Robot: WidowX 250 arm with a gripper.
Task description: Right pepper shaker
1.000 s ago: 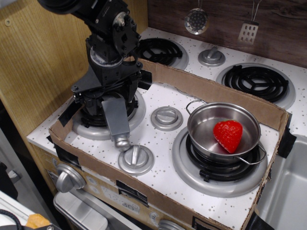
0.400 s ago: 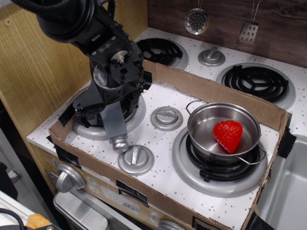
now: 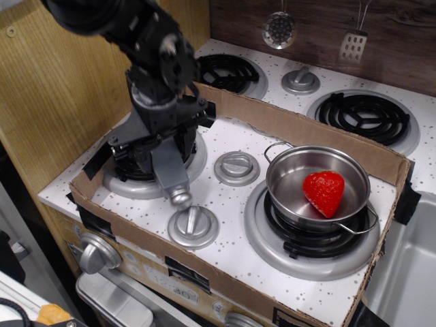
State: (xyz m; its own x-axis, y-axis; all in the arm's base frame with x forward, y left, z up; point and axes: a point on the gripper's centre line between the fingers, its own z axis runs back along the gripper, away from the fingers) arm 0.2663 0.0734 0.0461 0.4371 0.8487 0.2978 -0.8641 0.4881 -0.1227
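While my arm hangs over the front-left corner of the toy stove, my pincer (image 3: 162,146) is clamped around the upper end of the pepper shaker (image 3: 172,172), with its dark fingers pressed against the gray body on either side. The shaker is tipped: its tapered gray body slants down toward the front and a little to the side, and its shiny silver dome cap (image 3: 180,197) is the lowest part, pointing at the speckled tabletop (image 3: 231,252). The cap sits just above and behind the front silver knob (image 3: 193,227); from this angle I cannot tell whether it touches the knob or the surface. Behind the shaker, mostly hidden by my wrist, lies the front-left burner (image 3: 136,178). A second silver knob (image 3: 237,167) sits near the middle of the stove top, apart from the shaker. On the front-right burner stands a steel pot (image 3: 317,184) with wire handles, and a red strawberry (image 3: 323,192) lies inside it. A brown cardboard wall (image 3: 300,129) fences in this front part of the stove. Beyond it are two more black burners and another knob, and a strainer (image 3: 279,28) and a spatula (image 3: 353,45) hang on the dark wooden back wall.
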